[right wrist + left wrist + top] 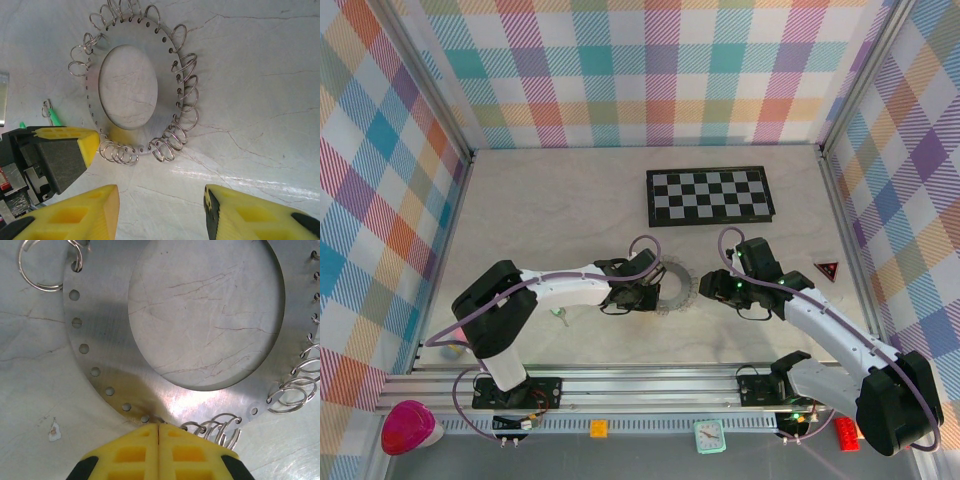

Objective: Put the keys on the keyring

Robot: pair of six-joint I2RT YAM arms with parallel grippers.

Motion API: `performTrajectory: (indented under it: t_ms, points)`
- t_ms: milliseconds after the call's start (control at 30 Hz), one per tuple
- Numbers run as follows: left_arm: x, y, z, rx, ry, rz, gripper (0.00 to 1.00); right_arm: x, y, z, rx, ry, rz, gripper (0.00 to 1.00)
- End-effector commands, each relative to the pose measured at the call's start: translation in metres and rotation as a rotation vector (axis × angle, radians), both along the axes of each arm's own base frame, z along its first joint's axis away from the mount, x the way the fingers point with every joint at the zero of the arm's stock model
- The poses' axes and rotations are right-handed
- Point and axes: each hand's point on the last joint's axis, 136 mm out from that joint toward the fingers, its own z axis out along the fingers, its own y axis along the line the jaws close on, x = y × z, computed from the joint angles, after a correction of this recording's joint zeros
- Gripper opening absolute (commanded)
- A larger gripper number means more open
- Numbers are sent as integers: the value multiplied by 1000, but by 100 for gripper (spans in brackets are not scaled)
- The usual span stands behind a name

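Note:
The keyring (pixel 675 285) is a flat grey disc with a wide hole and small wire split rings around its rim. It lies on the table between my two grippers. In the left wrist view my left gripper (pixel 159 426) is shut at the near rim of the keyring (pixel 110 340), with a bit of split-ring wire pinched at its tips. My right gripper (pixel 160 200) hangs open and empty just short of the keyring (pixel 167 85). One green-headed key (pixel 560 316) lies on the table just in front of the left arm. A second green-headed key shows beyond the left gripper's finger (pixel 82 142). I see no third key clearly.
A black-and-white checkerboard (pixel 710 195) lies behind the keyring. A small red triangle (pixel 827 268) sits at the right. Plaid walls close in the table on three sides. A pink object (pixel 405 425), a small clock (pixel 708 435) and bricks rest below the rail.

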Motion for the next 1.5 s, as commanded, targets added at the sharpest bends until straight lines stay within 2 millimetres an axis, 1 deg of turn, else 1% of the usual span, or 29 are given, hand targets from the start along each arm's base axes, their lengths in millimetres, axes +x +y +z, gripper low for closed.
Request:
performTrajectory:
  t_ms: [0,200,300,400,500,600,667,733,900,967,1067,1167,1267,1367,1467]
  points:
    - [9,4,18,-11,-64,7,0,-1,3,4,10,-2,10,49]
    - [24,11,63,18,-243,-49,0,3,6,9,18,-23,19,49]
    - [31,16,86,47,-342,-95,0,6,6,15,19,-50,27,48]
    - [41,19,116,75,-466,-153,0,12,6,30,15,-119,36,48]
    - [49,19,146,84,-577,-198,0,22,4,54,-1,-230,54,48]
    - [58,19,165,60,-598,-190,0,33,3,79,-19,-348,75,48]
    - [61,16,171,10,-559,-179,0,39,5,95,-26,-422,104,48]
    - [62,11,177,-54,-520,-177,0,43,12,112,-24,-514,168,50]
    - [63,1,193,-206,-458,-171,0,43,29,153,-8,-769,344,54]
    - [63,1,199,-228,-443,-164,0,43,35,164,5,-841,394,55]
    - [62,-3,208,-255,-434,-179,0,39,46,174,30,-925,489,55]
    - [60,0,210,-236,-462,-213,0,35,51,181,20,-1009,563,55]
    - [58,-1,216,-228,-528,-291,0,30,53,188,-17,-1126,640,56]
    - [57,1,215,-190,-624,-385,0,17,60,192,-2,-1239,750,57]
    - [57,1,221,-173,-735,-464,0,13,63,196,-6,-1339,791,58]
